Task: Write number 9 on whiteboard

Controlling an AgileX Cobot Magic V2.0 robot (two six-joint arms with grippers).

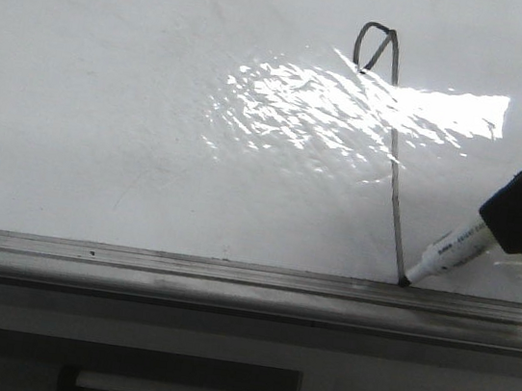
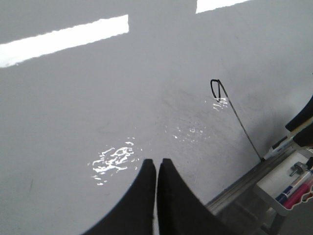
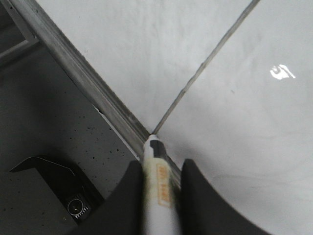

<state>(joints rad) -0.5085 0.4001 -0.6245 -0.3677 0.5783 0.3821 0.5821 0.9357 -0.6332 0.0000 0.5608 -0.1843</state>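
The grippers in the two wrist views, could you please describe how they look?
The left gripper has two matte black fingers, broad at the base, curving inward to narrow tips. The right gripper has the same black, rounded, plain fingers. No cables, markings or sleeves are visible on either; in the front view the right one shows as a black block.

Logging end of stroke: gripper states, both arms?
Left gripper: shut, empty, over the whiteboard.
Right gripper: shut on the marker, tip at the bottom of the 9, by the edge strip.
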